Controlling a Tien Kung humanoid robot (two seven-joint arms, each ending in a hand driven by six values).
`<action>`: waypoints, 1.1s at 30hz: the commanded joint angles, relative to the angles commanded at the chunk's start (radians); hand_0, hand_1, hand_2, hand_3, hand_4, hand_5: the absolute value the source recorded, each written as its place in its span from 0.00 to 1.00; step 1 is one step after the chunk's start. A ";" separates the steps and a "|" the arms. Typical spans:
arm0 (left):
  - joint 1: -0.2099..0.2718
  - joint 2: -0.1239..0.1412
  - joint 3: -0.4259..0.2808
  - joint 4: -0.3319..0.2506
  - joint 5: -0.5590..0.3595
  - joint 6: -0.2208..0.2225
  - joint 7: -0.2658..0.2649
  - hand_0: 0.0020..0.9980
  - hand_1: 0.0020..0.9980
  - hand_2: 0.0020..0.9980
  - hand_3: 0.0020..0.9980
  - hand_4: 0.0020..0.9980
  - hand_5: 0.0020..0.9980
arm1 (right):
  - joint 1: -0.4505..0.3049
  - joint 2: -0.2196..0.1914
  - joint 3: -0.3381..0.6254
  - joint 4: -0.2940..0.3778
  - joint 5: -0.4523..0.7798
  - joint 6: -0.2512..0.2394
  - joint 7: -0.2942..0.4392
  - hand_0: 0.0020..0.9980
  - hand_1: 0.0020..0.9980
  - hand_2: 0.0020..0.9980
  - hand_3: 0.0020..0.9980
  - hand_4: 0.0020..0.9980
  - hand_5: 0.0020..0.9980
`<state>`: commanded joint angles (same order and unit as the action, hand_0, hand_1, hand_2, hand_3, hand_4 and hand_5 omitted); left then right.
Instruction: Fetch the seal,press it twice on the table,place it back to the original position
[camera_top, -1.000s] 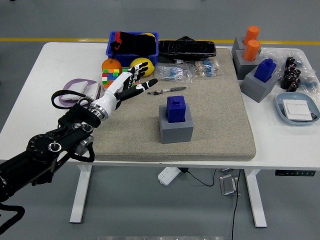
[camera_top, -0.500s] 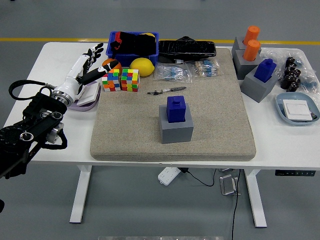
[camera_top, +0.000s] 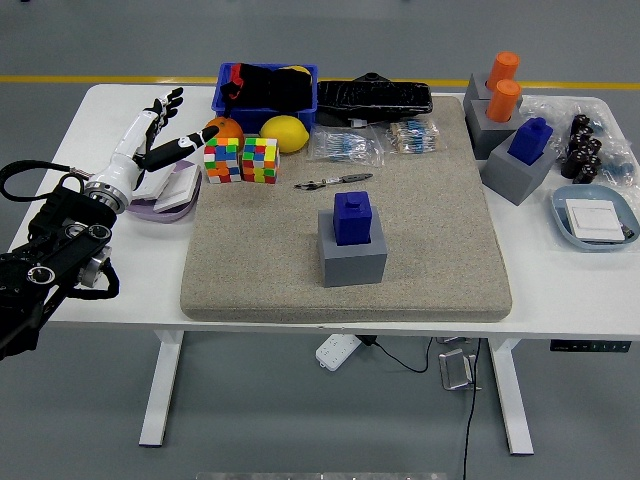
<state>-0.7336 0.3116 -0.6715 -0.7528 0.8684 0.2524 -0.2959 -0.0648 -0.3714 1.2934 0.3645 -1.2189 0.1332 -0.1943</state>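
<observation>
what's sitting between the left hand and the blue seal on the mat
Two colourful cubes lie roughly on the line from the left hand to the blue seal in its grey holder. They are low, so reaching over them looks feasible. Beyond them, a small pen-like tool lies on the mat.

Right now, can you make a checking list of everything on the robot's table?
Surface: white table with a beige mat.
Job's things: blue seal upright in its grey holder, mid-mat.
Clutter: two colour cubes, lemon, orange, blue bin, bagged parts, small pen-like tool, orange seals, another blue seal, tray.
Hands: left hand open, empty, far left; right nothing seen.
Cables: power strip under table.
Surroundings: grey floor, yellow line.
</observation>
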 joint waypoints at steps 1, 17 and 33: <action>0.002 0.001 -0.004 0.000 0.000 0.000 0.000 1.00 1.00 1.00 1.00 1.00 0.53 | 0.002 0.000 0.001 -0.001 -0.008 0.011 -0.007 0.94 0.74 0.74 0.73 0.83 0.34; 0.014 0.034 -0.054 -0.005 0.004 -0.008 0.004 1.00 1.00 1.00 1.00 1.00 0.52 | 0.020 -0.004 0.014 -0.002 -0.043 0.006 -0.005 0.98 0.86 0.86 0.83 0.89 0.44; 0.008 0.072 -0.070 -0.010 -0.011 -0.013 -0.005 1.00 1.00 1.00 1.00 1.00 0.51 | 0.027 -0.036 0.000 0.016 -0.034 0.003 0.001 0.97 0.82 0.81 0.79 0.86 0.39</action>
<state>-0.7259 0.3833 -0.7415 -0.7629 0.8569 0.2390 -0.3006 -0.0373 -0.4071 1.2933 0.3803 -1.2531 0.1366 -0.1937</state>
